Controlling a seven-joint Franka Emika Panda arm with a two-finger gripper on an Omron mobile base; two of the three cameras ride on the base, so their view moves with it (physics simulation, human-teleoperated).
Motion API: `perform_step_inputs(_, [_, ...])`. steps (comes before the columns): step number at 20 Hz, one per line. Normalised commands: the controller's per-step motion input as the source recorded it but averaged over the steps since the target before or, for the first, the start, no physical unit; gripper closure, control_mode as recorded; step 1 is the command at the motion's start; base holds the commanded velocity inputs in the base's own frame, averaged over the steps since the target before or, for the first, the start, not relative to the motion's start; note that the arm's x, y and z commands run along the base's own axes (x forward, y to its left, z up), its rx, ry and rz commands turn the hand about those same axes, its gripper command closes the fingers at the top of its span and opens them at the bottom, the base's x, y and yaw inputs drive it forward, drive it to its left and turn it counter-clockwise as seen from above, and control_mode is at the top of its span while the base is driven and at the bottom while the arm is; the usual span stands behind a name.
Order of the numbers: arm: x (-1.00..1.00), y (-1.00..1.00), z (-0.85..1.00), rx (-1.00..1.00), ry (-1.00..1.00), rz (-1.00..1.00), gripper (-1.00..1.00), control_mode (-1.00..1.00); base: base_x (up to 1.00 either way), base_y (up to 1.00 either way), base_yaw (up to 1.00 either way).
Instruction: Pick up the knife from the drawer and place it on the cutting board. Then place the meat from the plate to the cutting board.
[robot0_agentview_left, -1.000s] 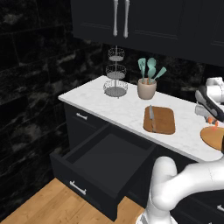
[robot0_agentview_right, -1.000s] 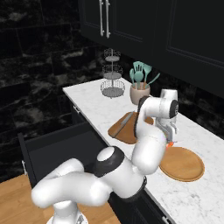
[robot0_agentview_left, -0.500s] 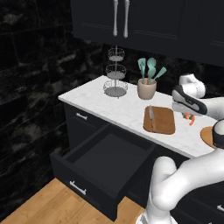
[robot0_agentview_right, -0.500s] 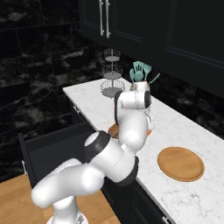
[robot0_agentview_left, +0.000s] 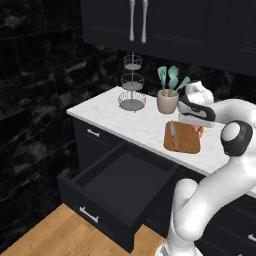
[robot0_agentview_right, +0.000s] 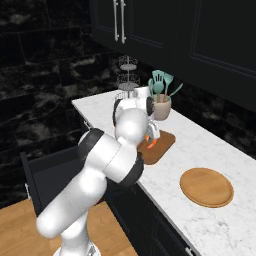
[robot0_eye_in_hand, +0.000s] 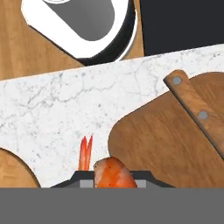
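Fingers (robot0_eye_in_hand: 113, 183) pinch the glossy red-orange meat (robot0_eye_in_hand: 112, 173) beside the rounded wooden cutting board (robot0_eye_in_hand: 157, 144); the hand view reveals the riveted knife (robot0_eye_in_hand: 197, 111) handle.

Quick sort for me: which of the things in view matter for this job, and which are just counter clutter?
Job:
- knife, lying on the cutting board
- meat, held in the gripper above the board's edge
- plate, bare now
- drawer, open

Clutter:
- three-tier wire stand
- utensil crock with teal spatulas
- upper cabinets
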Motion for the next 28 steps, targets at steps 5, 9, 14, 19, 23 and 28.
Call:
perform_step_inputs(5, [0.57,0.00,-0.27,0.04,-0.07,0.13,1.00,-1.00,0.00,0.00,0.00])
perform_step_inputs(9, [0.51,0.00,-0.29,0.02,-0.02,0.10,1.00,-1.00,0.00,0.00,0.00])
perform_step_inputs(14, [0.50,0.00,-0.04,0.00,0.01,0.05,-1.00,-1.00,0.00,0.00,0.00])
perform_step_inputs(19, [0.49,0.00,0.00,0.00,0.05,0.05,-1.00,-1.00,0.00,0.00,0.00])
perform_step_inputs(23, [0.50,0.00,0.00,0.00,0.07,0.04,-1.00,-1.00,0.00,0.00,0.00])
perform_step_inputs(28, [0.29,0.00,0.00,0.00,0.08,0.02,-1.00,-1.00,0.00,0.00,0.00])
